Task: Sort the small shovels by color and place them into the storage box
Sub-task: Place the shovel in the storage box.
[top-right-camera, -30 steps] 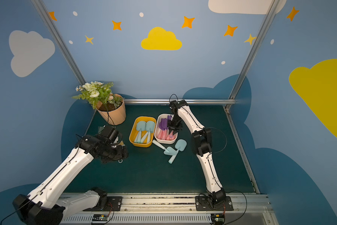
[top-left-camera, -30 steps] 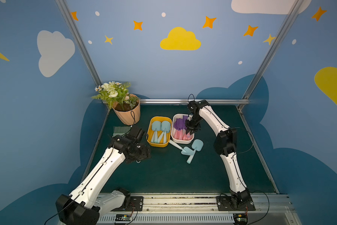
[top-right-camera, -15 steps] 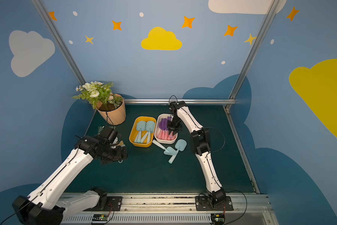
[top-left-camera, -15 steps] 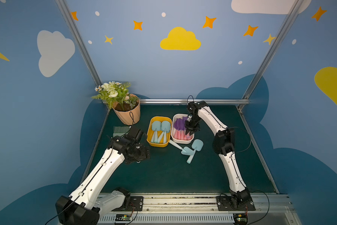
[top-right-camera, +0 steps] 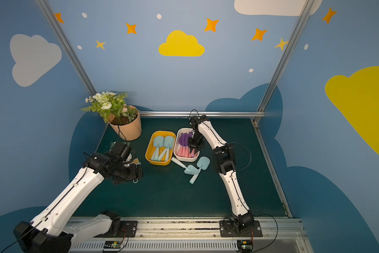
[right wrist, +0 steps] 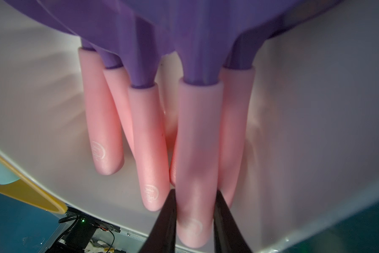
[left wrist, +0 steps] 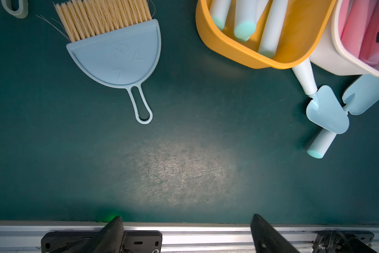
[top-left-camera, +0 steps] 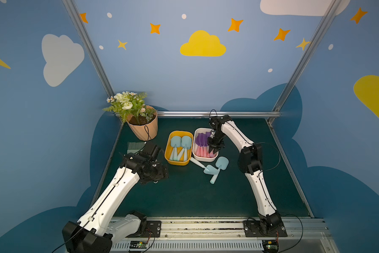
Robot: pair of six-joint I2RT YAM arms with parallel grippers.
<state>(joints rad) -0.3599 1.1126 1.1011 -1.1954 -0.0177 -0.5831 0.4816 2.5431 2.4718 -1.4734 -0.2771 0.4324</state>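
Right pincer (right wrist: 195,197) clamped on butt of pink-handled purple-bladed plastic shovel (right wrist: 198,131). Handle runs in line with jaws, blade ahead, low inside white rounded plastic tub (right wrist: 315,142). Two crossed pale blue plastic shovels (top-left-camera: 221,163) lie on mat just on near side of pincer, outside tub. Right arm nearer them. Left pincer (left wrist: 186,221) jaws apart, empty.

1. Desk (top-left-camera: 184,197): dark green mat, scuffed mid-surface.
2. Far left corner: peach flowerpot (top-left-camera: 143,129).
3. Mid-back: yellow tub (top-left-camera: 177,162) and white tub (top-left-camera: 204,159), side by side.
4. Just in front of the tubs: two pale blue shovels (top-left-camera: 210,169), crossed, one blade over the other's shaft.
5. Left side: blue dustpan (left wrist: 116,59), with brush (left wrist: 103,19) bristles at its wide edge.
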